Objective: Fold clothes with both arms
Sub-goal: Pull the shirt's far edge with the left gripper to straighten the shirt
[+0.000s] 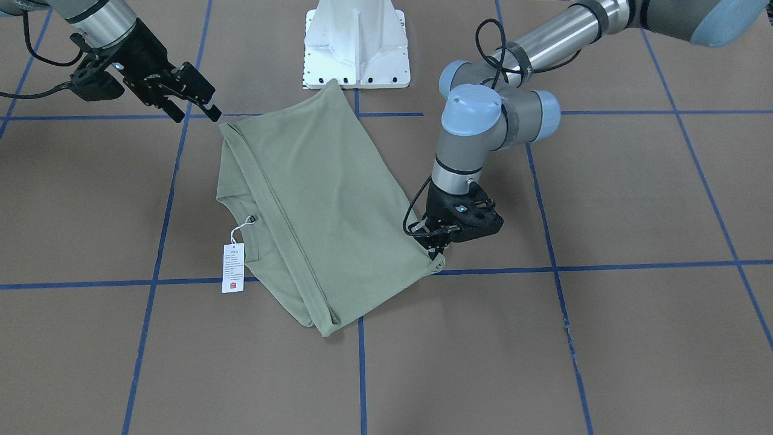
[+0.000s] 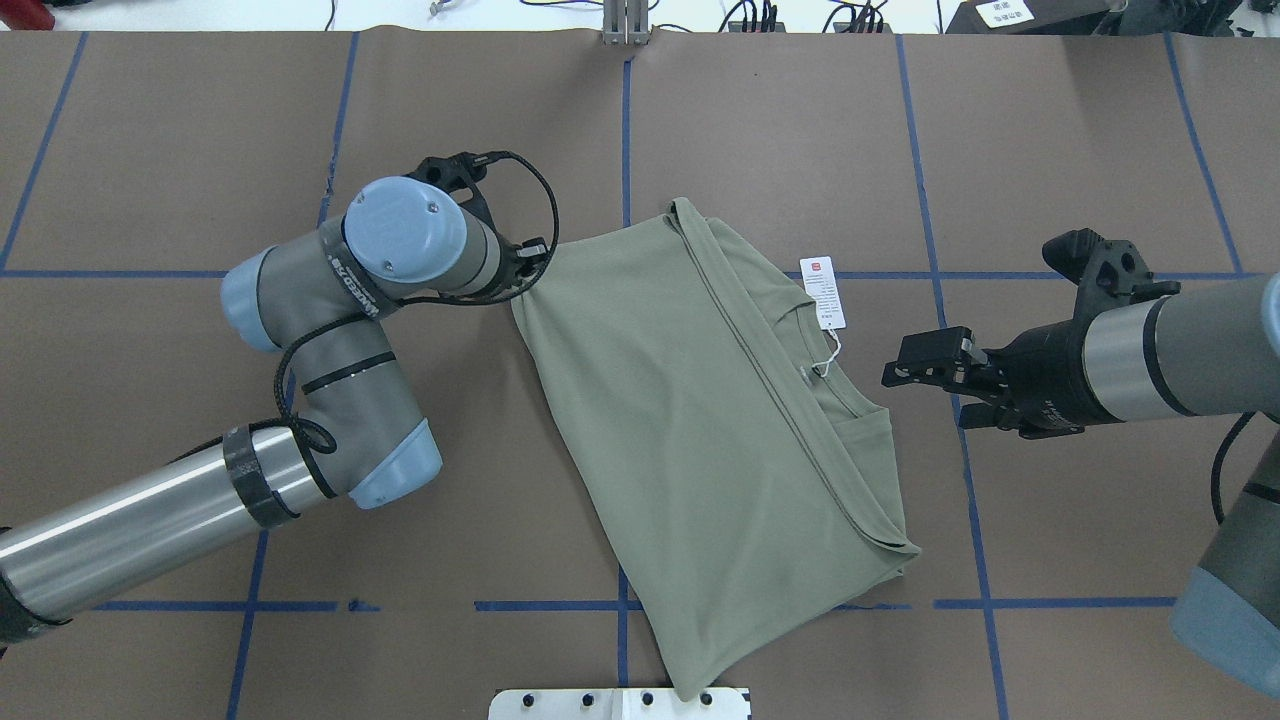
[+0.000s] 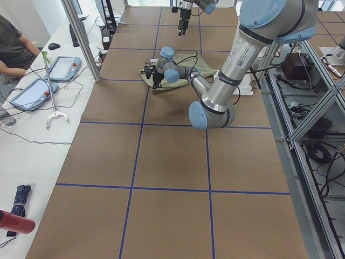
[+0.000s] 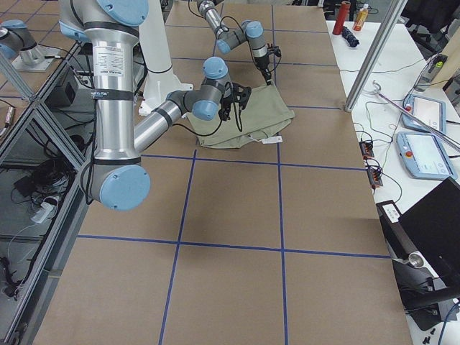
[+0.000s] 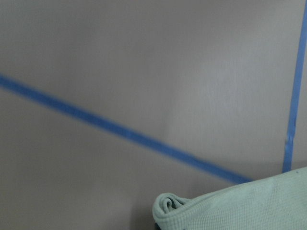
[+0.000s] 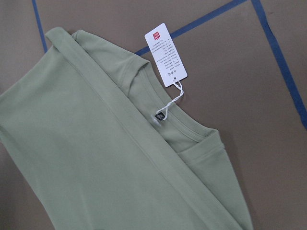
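The white pedestal (image 1: 356,42) stands at the robot's edge of the brown worktop (image 1: 604,332), and every place here is given from it. One corner of the sage-green shirt (image 1: 326,193) lies against the pedestal's front edge. From there the shirt spreads outward across the worktop in a folded, slanted slab, with a long fold edge running its length.

A little way out from the pedestal, on the robot's right, the right hand (image 1: 198,115) hangs beside the shirt's edge. Its fingers are spread apart and grip nothing.

Farther out on that same side, the neck opening faces away from the fold. The white hang tag (image 1: 233,267) lies on its string flat on the worktop, just off the cloth.

Farther from the pedestal still, on the robot's left, the left hand (image 1: 436,251) points down at the shirt's outer corner. It is clamped on the corner, and the wrist view shows the cloth bunched into a small roll there. This corner sits close to one of the blue tape lines (image 1: 604,264).
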### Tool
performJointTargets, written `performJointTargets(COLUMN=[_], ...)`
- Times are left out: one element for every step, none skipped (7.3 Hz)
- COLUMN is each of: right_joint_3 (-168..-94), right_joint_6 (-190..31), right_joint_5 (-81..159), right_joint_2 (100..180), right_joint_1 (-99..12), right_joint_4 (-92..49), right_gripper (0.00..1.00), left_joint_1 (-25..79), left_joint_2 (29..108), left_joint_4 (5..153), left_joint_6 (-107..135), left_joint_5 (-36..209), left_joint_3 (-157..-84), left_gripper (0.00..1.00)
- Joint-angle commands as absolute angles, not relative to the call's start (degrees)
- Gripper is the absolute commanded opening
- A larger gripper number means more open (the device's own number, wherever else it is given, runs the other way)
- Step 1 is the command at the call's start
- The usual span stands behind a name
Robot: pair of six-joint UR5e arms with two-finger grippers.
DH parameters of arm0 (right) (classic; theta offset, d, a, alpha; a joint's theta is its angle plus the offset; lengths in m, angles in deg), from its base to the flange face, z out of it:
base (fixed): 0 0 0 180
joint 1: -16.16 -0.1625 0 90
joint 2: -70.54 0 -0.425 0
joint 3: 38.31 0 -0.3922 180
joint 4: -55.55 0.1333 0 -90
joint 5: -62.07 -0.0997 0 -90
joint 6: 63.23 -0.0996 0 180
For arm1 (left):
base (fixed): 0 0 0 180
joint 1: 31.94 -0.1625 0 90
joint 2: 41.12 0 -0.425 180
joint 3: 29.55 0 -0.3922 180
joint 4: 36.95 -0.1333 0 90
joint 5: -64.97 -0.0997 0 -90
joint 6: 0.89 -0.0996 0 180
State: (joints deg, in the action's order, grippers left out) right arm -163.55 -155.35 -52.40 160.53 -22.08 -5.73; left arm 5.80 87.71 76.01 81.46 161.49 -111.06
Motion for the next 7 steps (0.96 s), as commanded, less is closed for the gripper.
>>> performJointTargets(right_joint_3=[-163.1,-162.7,-162.3,-162.0,-161.7,-161.4,-161.3], right_joint_6=[-155.4,-155.4,-155.4,-155.4,-155.4,-155.4,-155.4], right_joint_5=[-52.4,-52.4,-52.4,-52.4,-52.3,-52.3,-52.4], right_joint_2=[160.0,160.0,160.0,160.0,160.0,159.2,159.0], right_joint_1=[-22.1,-22.1,-22.1,-22.1,-22.0,-22.1,-22.1], right_joint_4=[-5.7,-5.7,-5.7,-5.7,-5.7,-5.7,-5.7], right_gripper=[1.00,1.00,1.00,1.00,1.00,1.00,1.00], left_joint_1=[10.0,10.2,10.2,10.2,10.2,10.2,10.2], left_joint_2=[91.8,96.8,100.1,103.1,106.6,107.6,107.6], left_joint_4=[83.4,89.0,92.2,94.2,99.9,101.4,101.4], left_joint_6=[74.8,72.1,70.2,69.8,68.9,68.7,68.7], left_joint_5=[161.3,159.5,158.5,156.6,155.4,155.0,154.4], left_joint_3=[-100.3,-91.9,-86.9,-82.3,-75.3,-73.4,-73.4], left_gripper=[0.00,0.00,0.00,0.00,0.00,0.00,0.06])
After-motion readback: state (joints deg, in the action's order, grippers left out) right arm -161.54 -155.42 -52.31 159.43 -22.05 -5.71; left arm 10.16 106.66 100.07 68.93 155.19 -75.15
